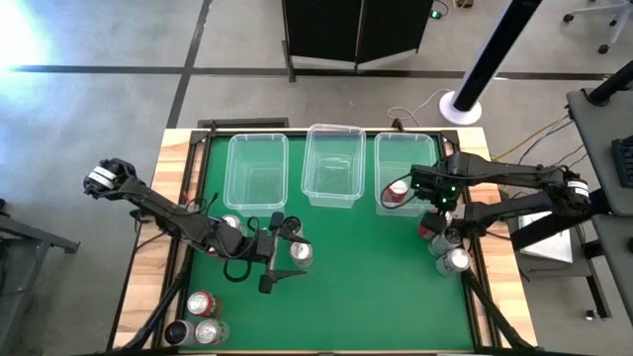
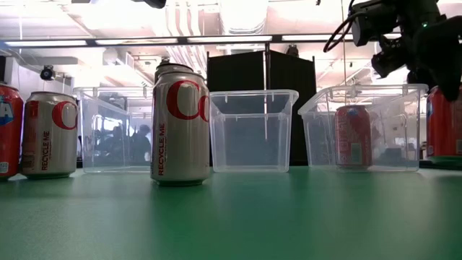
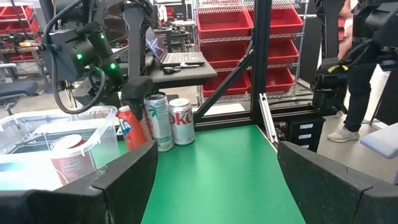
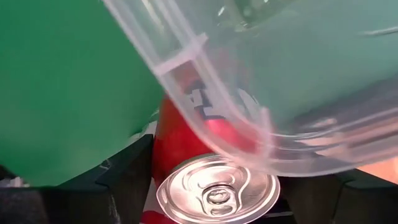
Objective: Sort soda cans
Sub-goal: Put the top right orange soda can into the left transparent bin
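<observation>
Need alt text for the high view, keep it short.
Overhead view of a green table with three clear bins in a row; only the right bin holds a can, a red one. The right pincer hovers at that bin's edge, the left pincer is by a silver can, and more cans cluster at both sides.

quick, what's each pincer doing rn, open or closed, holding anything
Left pincer: open, holding nothing, beside a silver can on the mat.
Right pincer: shut on a red can, beside the right bin.
</observation>
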